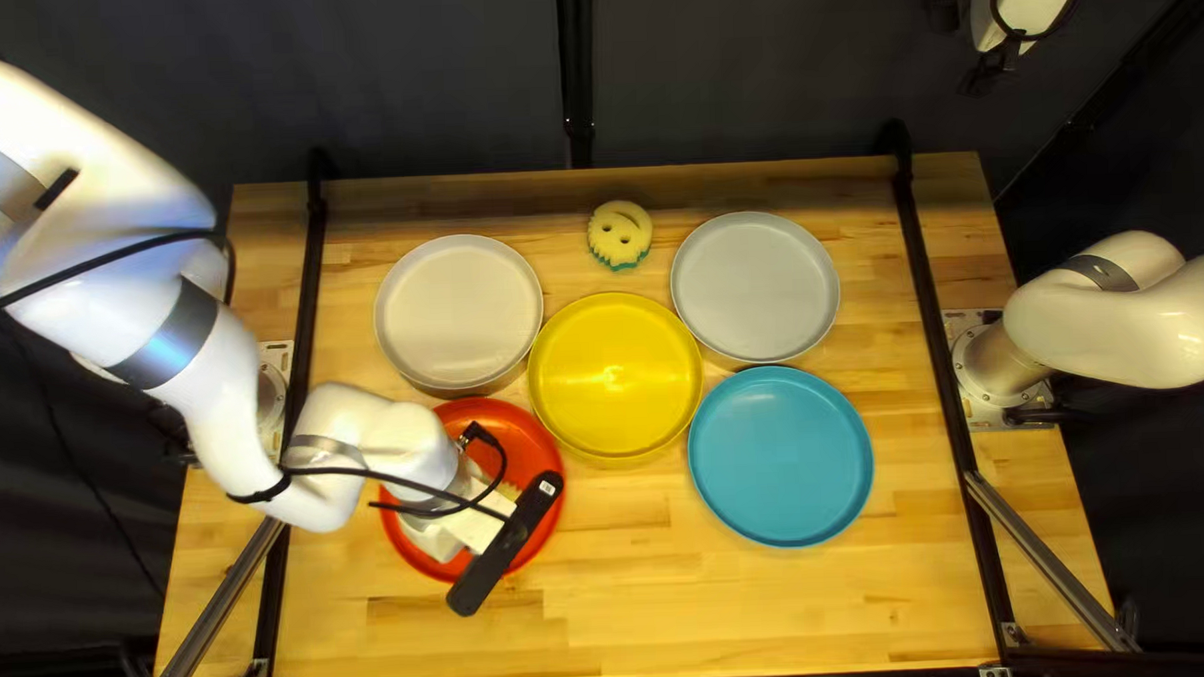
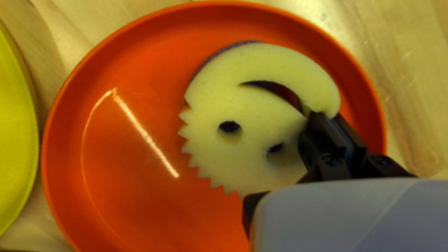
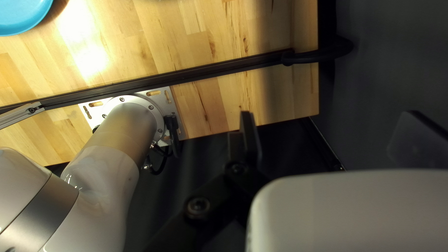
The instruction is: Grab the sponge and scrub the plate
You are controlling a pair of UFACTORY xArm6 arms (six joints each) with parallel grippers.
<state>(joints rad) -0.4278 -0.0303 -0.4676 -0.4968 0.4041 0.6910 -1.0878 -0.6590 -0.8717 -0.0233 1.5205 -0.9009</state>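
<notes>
In the top left view, my left arm [image 1: 352,434] and left gripper [image 1: 433,534] cover the middle of the orange plate [image 1: 542,448] and hide the purple-edged smiley sponge [image 2: 252,154] on it. The left wrist view loses part of that sponge behind the gripper, and its edge crops the orange plate and, beside it, the yellow plate [image 2: 14,130]. Well right of the orange plate, the top left view's edge crops my right arm [image 1: 1149,326]; the right wrist view cuts off most of the blue plate [image 3: 18,14].
</notes>
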